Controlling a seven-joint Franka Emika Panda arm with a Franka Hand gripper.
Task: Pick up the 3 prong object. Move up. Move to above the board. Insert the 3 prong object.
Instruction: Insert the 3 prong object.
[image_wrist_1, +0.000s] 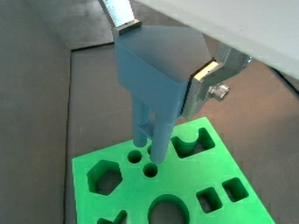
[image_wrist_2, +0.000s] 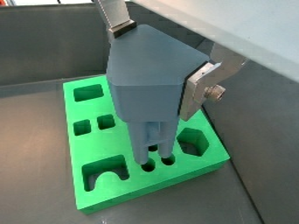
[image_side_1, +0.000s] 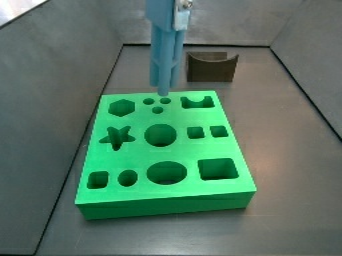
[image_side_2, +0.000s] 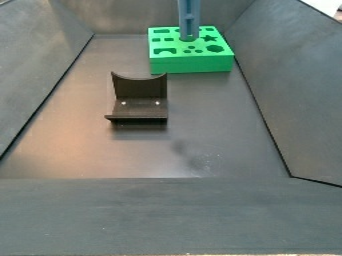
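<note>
Jaws pinch the head of the prong piece: in both wrist views a silver finger lies flat against the side of the blue-grey head, so the gripper is closed on it and carries it upright. The piece hangs straight down from between the jaws, its prongs still short of the board directly beneath. In a side view the tips are still above the slab, short of the three small holes; in a wrist view they seem to be just above them, though how high I cannot tell. Holding it vertical looks deliberate: three thin prongs will only go into three holes if all line up at once, so I judge this to be the insertion step, nearly aligned.

Count: one gripper, one prong piece with three prongs, one green board, three small round holes among its larger cut-outs. One dark notched block sits on the floor well away from the jaws, untouched
</note>
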